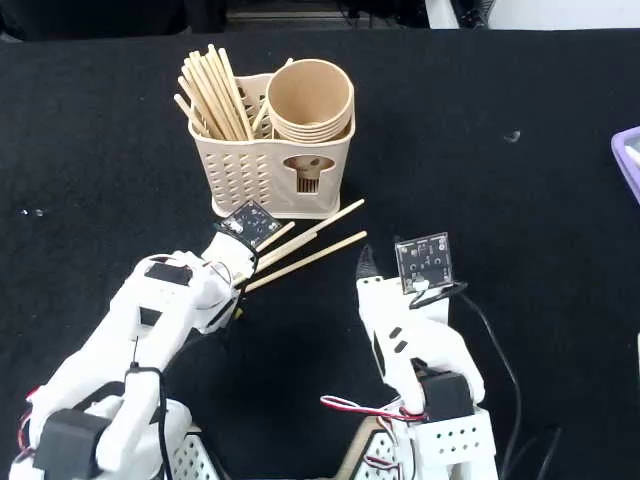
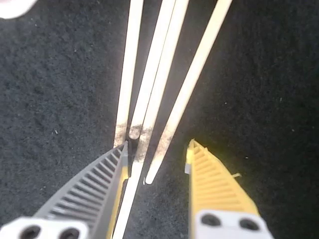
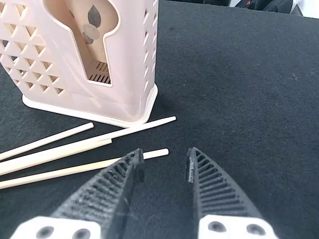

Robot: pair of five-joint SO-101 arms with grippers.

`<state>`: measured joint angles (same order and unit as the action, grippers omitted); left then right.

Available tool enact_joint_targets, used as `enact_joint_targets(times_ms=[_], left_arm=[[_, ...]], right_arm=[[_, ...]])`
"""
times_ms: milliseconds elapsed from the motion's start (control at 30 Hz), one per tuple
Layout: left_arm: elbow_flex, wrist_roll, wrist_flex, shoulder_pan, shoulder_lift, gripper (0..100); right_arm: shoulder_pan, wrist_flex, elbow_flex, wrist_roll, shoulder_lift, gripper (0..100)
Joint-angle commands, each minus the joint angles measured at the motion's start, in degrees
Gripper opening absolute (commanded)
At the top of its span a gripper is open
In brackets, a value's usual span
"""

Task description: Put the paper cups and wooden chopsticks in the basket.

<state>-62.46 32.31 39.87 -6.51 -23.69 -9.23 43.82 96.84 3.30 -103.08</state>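
Observation:
The beige perforated basket (image 1: 262, 172) stands at the back of the black table, with several wooden chopsticks (image 1: 212, 92) upright in one compartment and stacked paper cups (image 1: 310, 100) in the other. Several loose chopsticks (image 1: 318, 245) lie flat in front of it. My left gripper (image 1: 242, 283) is low over their near ends; in the left wrist view it (image 2: 158, 147) is open, and the chopsticks (image 2: 149, 94) run between its grey and yellow fingers, the inner sticks against the grey one. My right gripper (image 3: 164, 154) is open just short of the far chopstick tips (image 3: 158, 153), in front of the basket (image 3: 99, 59).
A purple container edge (image 1: 628, 160) shows at the far right. A small dark speck (image 1: 512, 136) lies on the cloth right of the basket. The right arm's base (image 1: 440, 420) stands at the front, close beside the left arm (image 1: 130, 340).

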Motion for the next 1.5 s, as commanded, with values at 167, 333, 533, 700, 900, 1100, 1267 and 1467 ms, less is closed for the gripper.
enact_joint_targets(times_ms=[167, 333, 533, 700, 900, 1100, 1267, 1467], left_arm=[[10.42, -0.53, 5.27, -0.75, 12.40, 19], [10.51, -0.44, 5.98, -2.95, 12.57, 15], [10.42, -0.35, 10.02, -6.20, 12.57, 3], [10.59, 0.00, 13.80, -6.11, 12.57, 4], [10.51, 3.78, 19.87, -5.85, 8.97, 3], [10.42, 9.58, 29.36, -3.47, -3.96, 3], [10.42, 16.62, 35.08, -0.40, -9.67, 3], [11.21, 16.70, 35.60, 1.89, -10.73, 3]], right_arm=[[0.88, 0.26, -0.31, -0.09, -4.00, 15.2], [0.88, 0.26, -0.31, -0.09, -4.00, 15.2], [0.88, 0.18, -0.31, -0.09, -4.00, 15.2], [0.88, 0.09, -0.31, -0.09, -4.09, 15.2], [0.88, 0.00, -0.31, -0.09, -4.09, 15.2], [0.88, 0.00, -0.31, -0.09, -4.18, 15.2], [0.88, 0.09, -0.31, -0.09, -4.18, 15.2], [0.88, 0.09, -0.31, -0.09, -4.09, 15.2]])
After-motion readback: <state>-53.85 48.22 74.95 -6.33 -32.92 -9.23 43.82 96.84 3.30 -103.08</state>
